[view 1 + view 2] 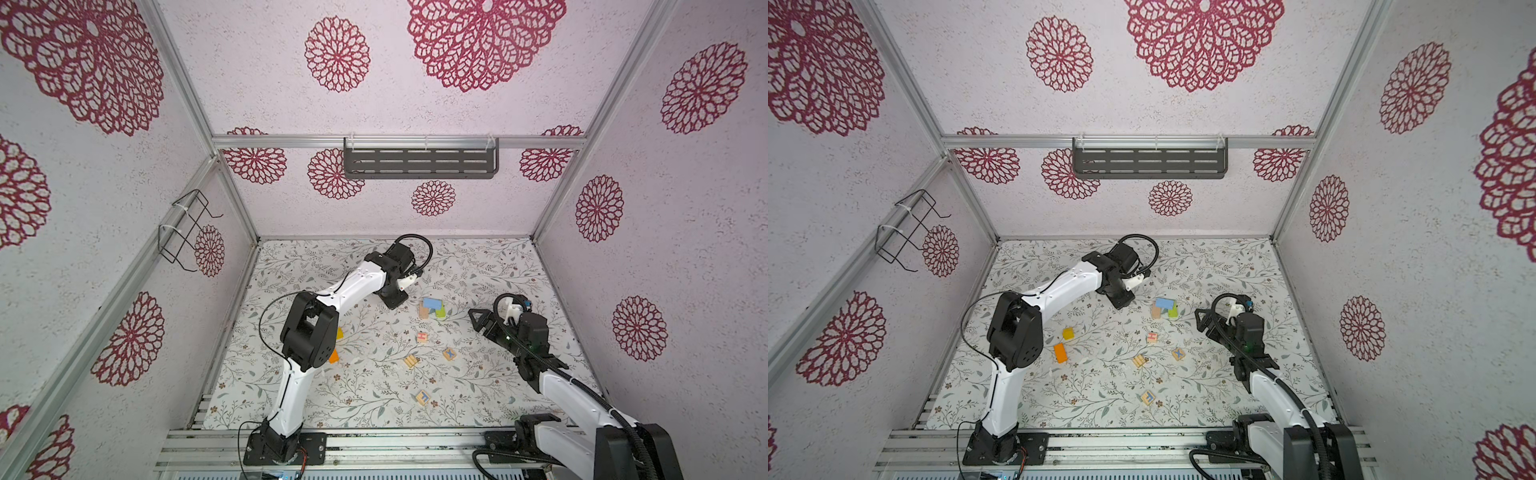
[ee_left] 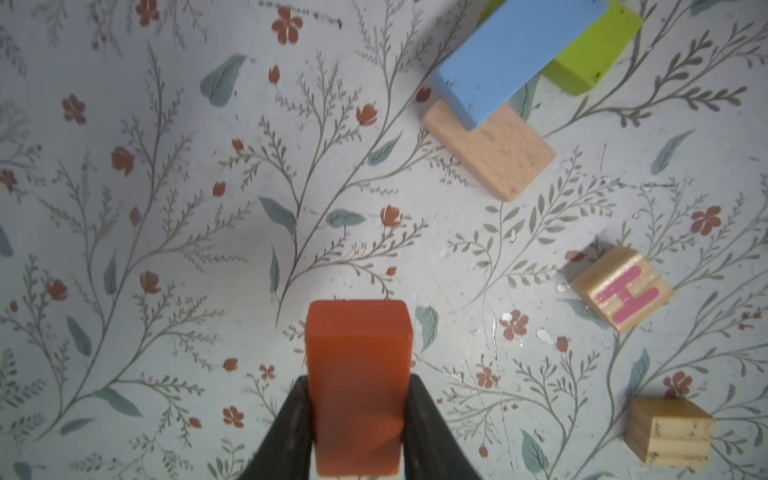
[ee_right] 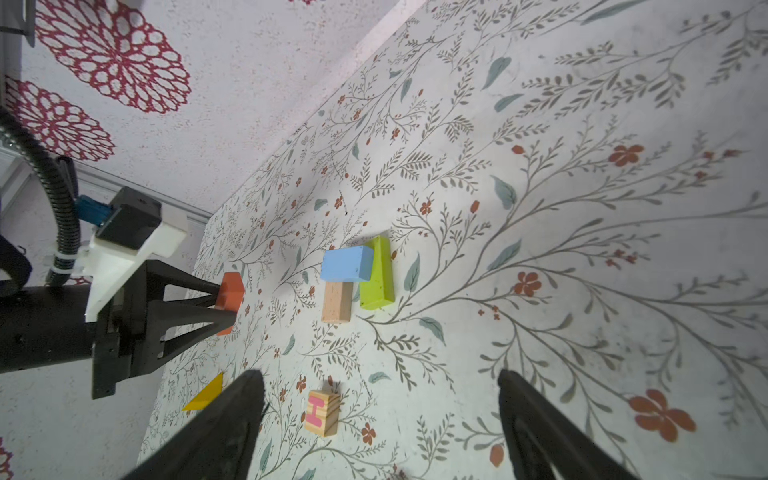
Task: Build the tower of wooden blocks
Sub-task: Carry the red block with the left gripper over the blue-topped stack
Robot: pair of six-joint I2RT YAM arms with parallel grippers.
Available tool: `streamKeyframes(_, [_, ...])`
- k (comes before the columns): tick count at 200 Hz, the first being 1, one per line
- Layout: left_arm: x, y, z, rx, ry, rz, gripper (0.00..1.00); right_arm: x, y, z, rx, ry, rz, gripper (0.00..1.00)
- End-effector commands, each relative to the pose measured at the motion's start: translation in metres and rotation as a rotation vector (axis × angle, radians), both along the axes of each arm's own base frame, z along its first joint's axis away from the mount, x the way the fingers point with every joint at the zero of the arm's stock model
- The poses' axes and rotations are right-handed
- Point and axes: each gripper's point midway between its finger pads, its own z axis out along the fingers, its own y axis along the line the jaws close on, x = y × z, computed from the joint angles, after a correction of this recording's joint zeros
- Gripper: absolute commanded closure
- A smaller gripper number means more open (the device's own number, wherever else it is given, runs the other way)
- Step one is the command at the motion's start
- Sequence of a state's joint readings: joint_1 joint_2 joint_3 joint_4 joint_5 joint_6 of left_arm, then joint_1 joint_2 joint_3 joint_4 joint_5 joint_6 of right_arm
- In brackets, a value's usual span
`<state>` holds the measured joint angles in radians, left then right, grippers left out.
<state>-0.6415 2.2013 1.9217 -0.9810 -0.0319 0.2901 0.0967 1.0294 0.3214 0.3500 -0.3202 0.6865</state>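
My left gripper point(image 2: 359, 380) is shut on an orange block point(image 2: 357, 374) and holds it above the mat, left of the tower point(image 1: 432, 308). In the right wrist view the same orange block point(image 3: 228, 296) sits between the left arm's fingers. The tower is a blue bar point(image 2: 511, 54) lying across a tan bar point(image 2: 498, 160) and a lime bar point(image 2: 590, 58). My right gripper point(image 3: 379, 374) is open and empty, right of the tower point(image 1: 1165, 307) in both top views. A cube with a pink H point(image 3: 322, 413) lies near it on the mat.
Loose on the mat lie a second orange bar point(image 1: 1060, 352), a yellow wedge point(image 1: 1068, 333) and lettered cubes point(image 1: 1178, 353) point(image 1: 1139, 360) point(image 1: 1148, 397). A plain-sided cube point(image 2: 669, 430) sits near the H cube point(image 2: 621, 289). Walls close three sides.
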Motion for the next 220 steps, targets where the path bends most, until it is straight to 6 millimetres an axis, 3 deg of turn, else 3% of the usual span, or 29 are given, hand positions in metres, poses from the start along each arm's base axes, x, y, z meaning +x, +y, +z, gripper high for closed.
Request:
streamKeyframes(1, [-0.001,-0.027,0.002,-0.012,-0.012,-0.137,0.74,0.006,-0.003,0.009,0.027,-0.036,-0.014,0.1])
streamKeyframes(38, [0.003,-0.063,0.006,-0.064,-0.047,-0.238,0.74,0.007,-0.007,0.001,0.011,-0.021,-0.028,0.1])
streamKeyframes(84, [-0.014,-0.099,0.001,-0.068,-0.078,-0.369,0.75,0.01,-0.008,-0.007,0.003,-0.001,-0.03,0.1])
streamKeyframes(220, [-0.026,-0.124,-0.029,-0.075,-0.072,-0.476,0.75,0.014,-0.007,-0.02,0.001,0.026,-0.028,0.11])
